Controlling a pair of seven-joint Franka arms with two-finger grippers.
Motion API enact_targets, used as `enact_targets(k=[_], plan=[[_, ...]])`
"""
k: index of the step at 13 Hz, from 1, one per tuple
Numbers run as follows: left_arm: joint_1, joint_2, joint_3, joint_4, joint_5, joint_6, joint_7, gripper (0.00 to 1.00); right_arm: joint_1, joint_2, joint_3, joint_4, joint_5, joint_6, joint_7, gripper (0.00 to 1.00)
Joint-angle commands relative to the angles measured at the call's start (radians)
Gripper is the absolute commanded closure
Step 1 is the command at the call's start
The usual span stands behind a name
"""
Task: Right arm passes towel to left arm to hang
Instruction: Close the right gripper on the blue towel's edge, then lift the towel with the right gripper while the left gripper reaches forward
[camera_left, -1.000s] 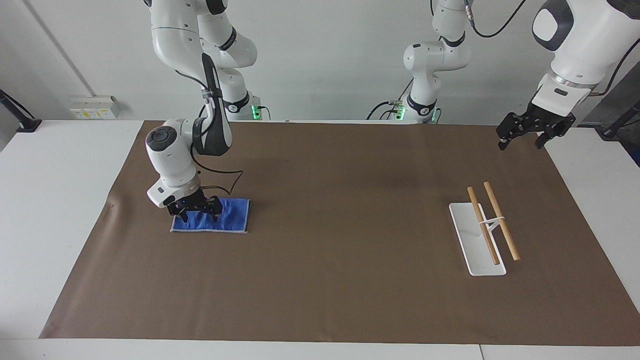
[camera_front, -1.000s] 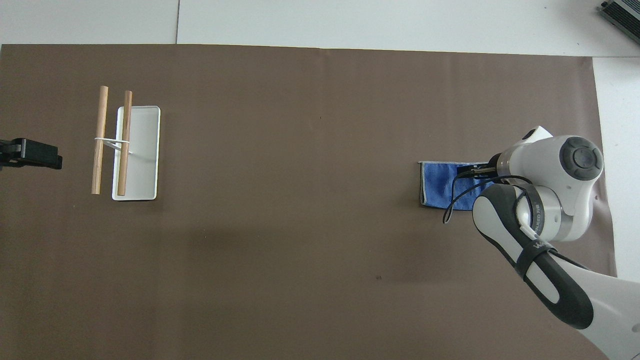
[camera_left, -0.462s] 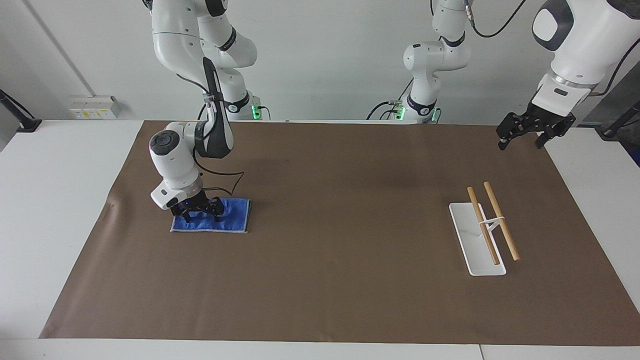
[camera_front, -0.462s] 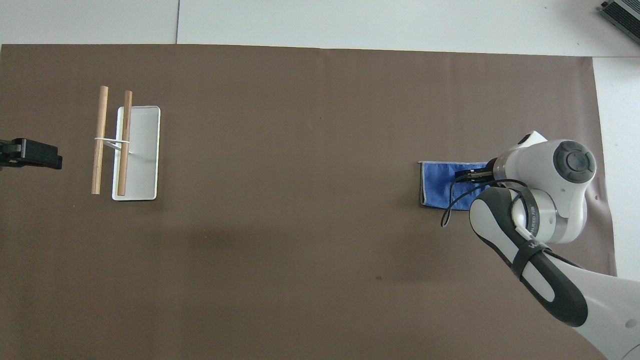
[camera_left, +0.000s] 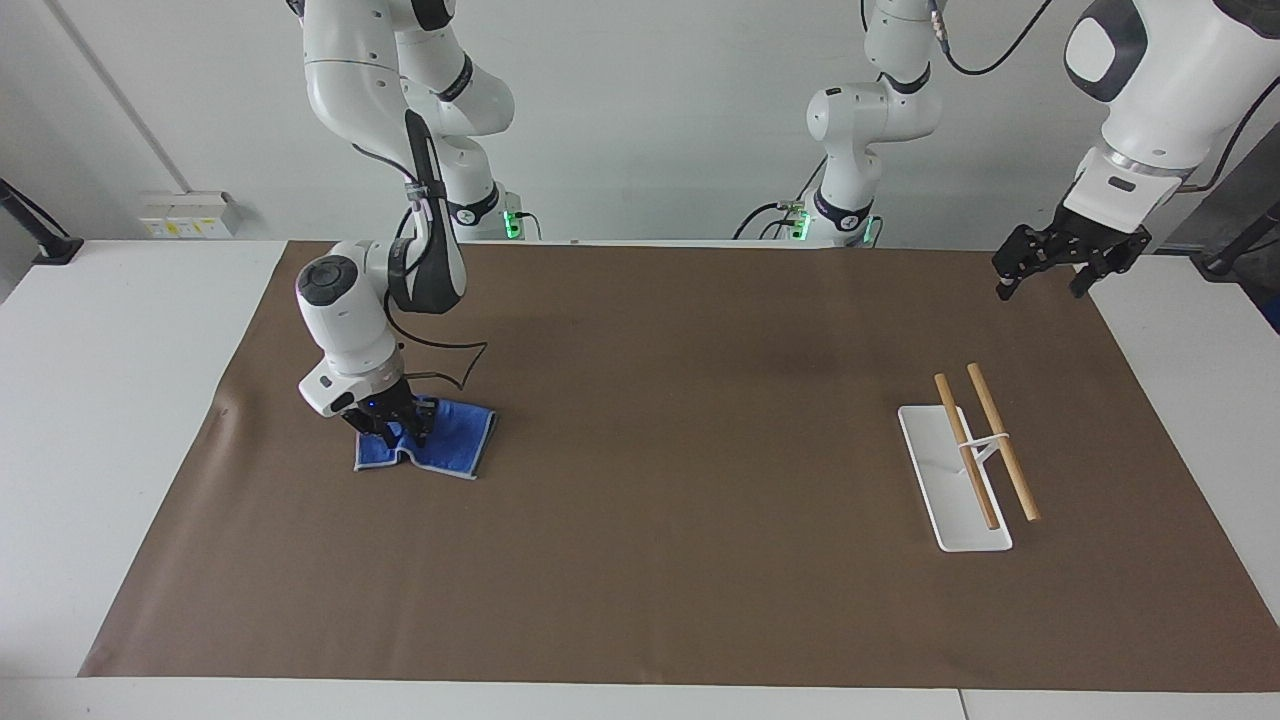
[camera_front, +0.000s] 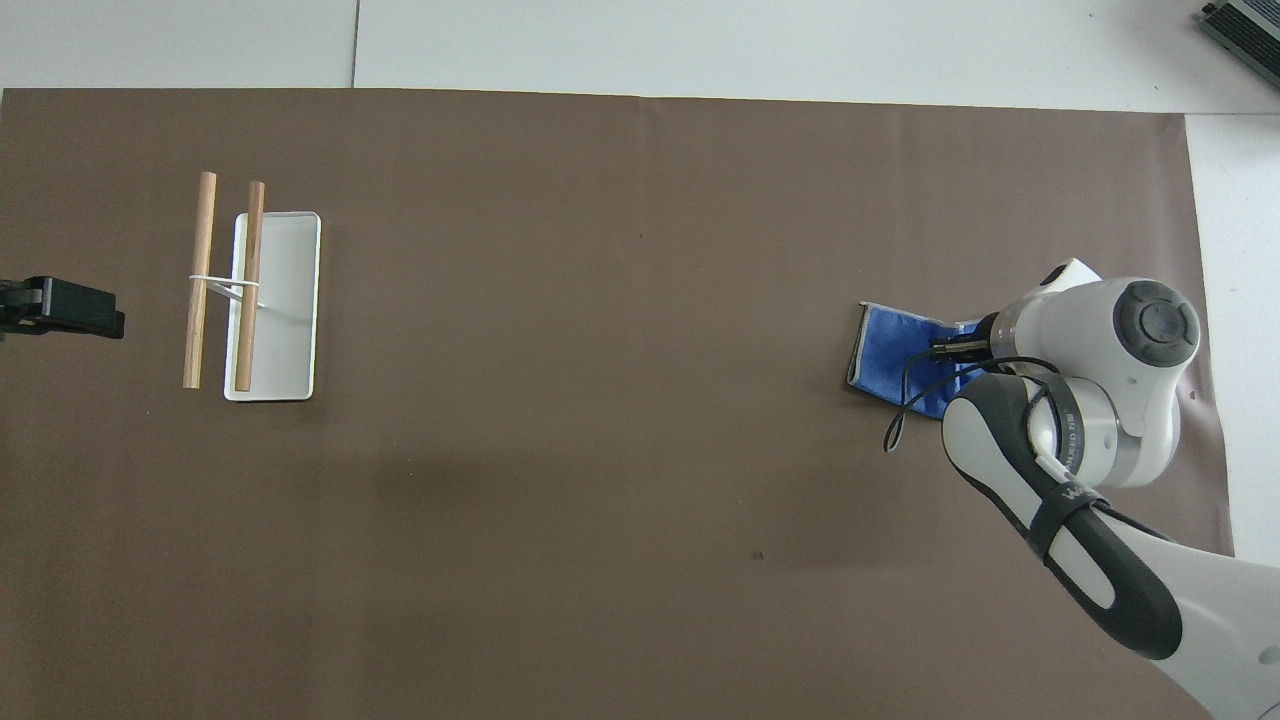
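The small bright-blue cloth towel lies bunched on the brown mat, being pinched mid-cloth by the right gripper. Soft and light, it will droop, so an edge grip suits handover. Well apart from the towel, over the mat's side edge, the left gripper waits open.
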Motion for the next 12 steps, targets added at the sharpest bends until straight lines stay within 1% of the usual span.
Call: enact_targets(k=[1,3,5,7,9,12], plan=[[0.011,-0.007,-0.004,-0.002,-0.011,-0.01,0.0,0.0,0.002,-0.005,0.013,0.0,0.02,-0.018,-0.029,1.0],[0.011,-0.007,-0.004,-0.002,-0.011,-0.01,0.0,0.0,0.005,-0.048,0.033,0.021,0.019,-0.065,-0.05,1.0],[0.011,-0.007,-0.004,-0.002,-0.011,-0.01,0.0,0.0,0.008,-0.08,0.055,0.082,0.019,-0.162,-0.059,1.0],[0.011,-0.007,-0.004,-0.002,-0.011,-0.01,0.0,0.0,0.007,-0.112,0.084,0.13,0.023,-0.223,-0.062,1.0],[0.011,-0.007,-0.004,-0.002,-0.011,-0.01,0.0,0.0,0.007,-0.132,0.119,0.167,0.095,-0.234,-0.062,1.0],[0.011,-0.007,-0.004,-0.002,-0.011,-0.01,0.0,0.0,0.008,-0.134,0.199,0.234,0.215,-0.265,-0.062,1.0]])
